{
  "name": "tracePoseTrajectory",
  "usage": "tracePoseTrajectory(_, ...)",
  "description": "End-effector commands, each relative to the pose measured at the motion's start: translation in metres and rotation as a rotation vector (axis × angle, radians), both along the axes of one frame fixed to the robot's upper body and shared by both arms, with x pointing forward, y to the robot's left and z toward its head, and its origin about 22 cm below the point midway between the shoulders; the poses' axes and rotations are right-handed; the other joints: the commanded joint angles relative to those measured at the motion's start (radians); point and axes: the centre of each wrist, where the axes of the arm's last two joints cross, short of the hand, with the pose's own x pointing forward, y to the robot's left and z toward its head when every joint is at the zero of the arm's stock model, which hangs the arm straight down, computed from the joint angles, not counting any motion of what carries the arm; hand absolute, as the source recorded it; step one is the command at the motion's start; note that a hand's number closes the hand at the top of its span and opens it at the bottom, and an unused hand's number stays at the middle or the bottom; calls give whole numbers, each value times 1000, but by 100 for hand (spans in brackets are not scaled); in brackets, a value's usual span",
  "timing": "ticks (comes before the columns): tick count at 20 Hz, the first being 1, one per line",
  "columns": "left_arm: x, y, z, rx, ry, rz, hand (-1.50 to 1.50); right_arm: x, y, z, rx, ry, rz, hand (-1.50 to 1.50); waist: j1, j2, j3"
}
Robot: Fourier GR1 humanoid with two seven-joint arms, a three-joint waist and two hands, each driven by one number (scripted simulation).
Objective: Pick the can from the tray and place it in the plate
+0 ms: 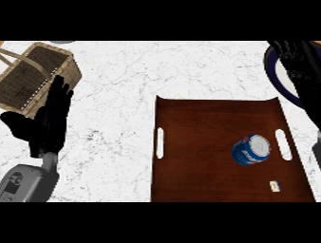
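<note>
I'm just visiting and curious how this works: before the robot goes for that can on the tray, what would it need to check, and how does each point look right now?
1. Can is on the wooden tray: ok.
2. Nothing lies on top of the can: ok.
3. Right hand is free to grasp, fingers straight and holding nothing: ok.
4. Right hand is positioned at the can: not ok; it is over the blue-rimmed plate, apart from the can.
5. Plate has room for the can: cannot tell; the hand and picture edge hide most of it.
6. Left hand is out of the way, resting open beside the wicker basket: ok.
</note>
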Motion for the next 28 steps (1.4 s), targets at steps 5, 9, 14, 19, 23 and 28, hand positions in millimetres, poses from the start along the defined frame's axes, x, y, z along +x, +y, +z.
tracePoseTrajectory(5,-43,18,-62,10,338,-24,0,-15,-95,-3,216,127,-584,150,-79,-16,13)
tracePoseTrajectory(9,-52,12,-68,-42,371,-50,0,-42,-166,-29,31,200,-1118,150,-127,-16,10)
tracePoseTrajectory(14,-66,9,-73,-32,392,-139,0,-99,-128,-70,186,82,-1225,-150,-58,-23,13)
tracePoseTrajectory(19,-65,4,-79,-51,395,-170,0,-146,-102,-53,114,126,-1206,-150,-25,-14,11)
tracePoseTrajectory(23,-63,-3,-75,-50,384,-183,0,-161,-108,-49,-139,361,-1132,-150,-20,-11,10)
tracePoseTrajectory(28,-63,-7,-81,-28,376,-208,0,-166,-91,-20,-363,572,-1021,-150,-14,-8,9)
